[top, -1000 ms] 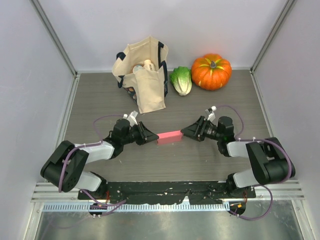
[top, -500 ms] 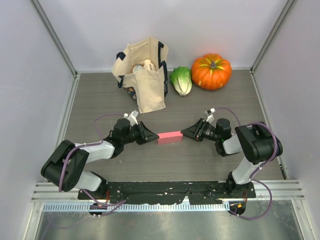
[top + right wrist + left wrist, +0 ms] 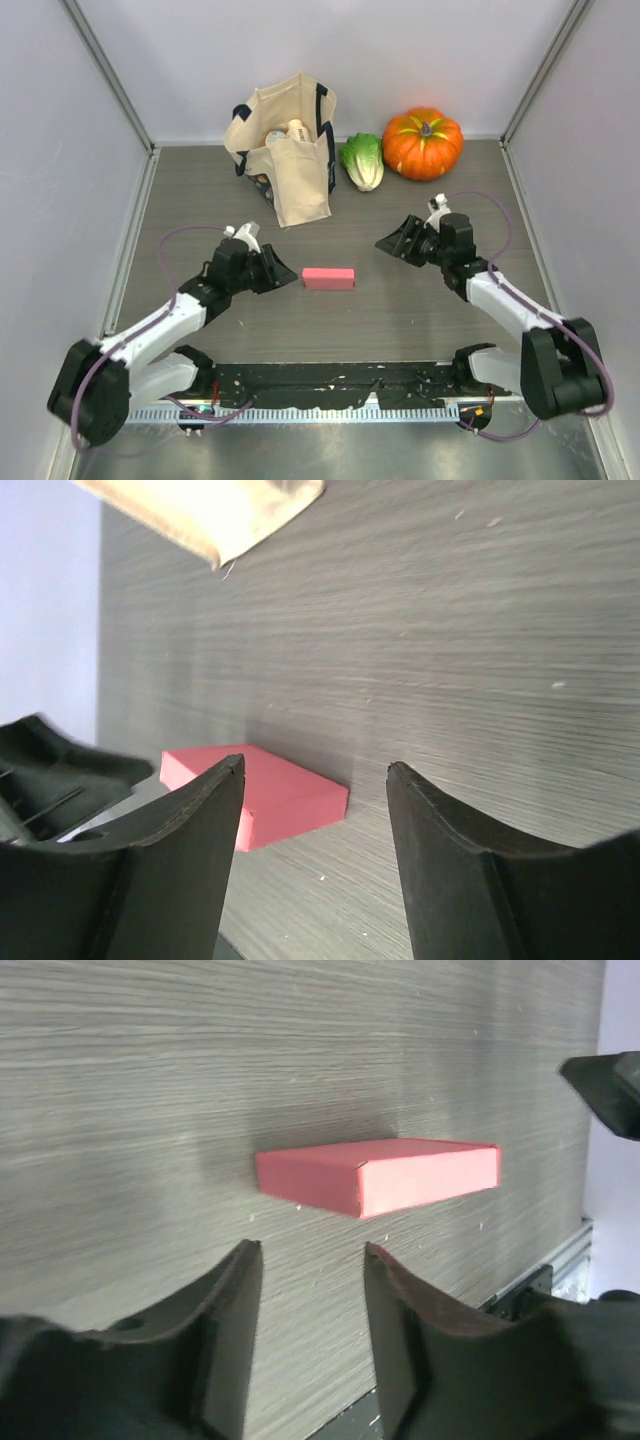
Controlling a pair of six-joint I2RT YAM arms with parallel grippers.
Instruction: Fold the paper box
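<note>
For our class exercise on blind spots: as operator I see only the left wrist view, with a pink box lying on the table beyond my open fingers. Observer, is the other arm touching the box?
Observer: No. In the top view the right fingers are apart from the paper box, which lies between the two arms.
Operator: What stands farther back?
Observer: A canvas tote bag, a lettuce and a pumpkin, in a row near the far wall.
Operator: Does the box's other end look closed?
Observer: In the right wrist view the faces that show look flat, with no tab sticking out.
</note>
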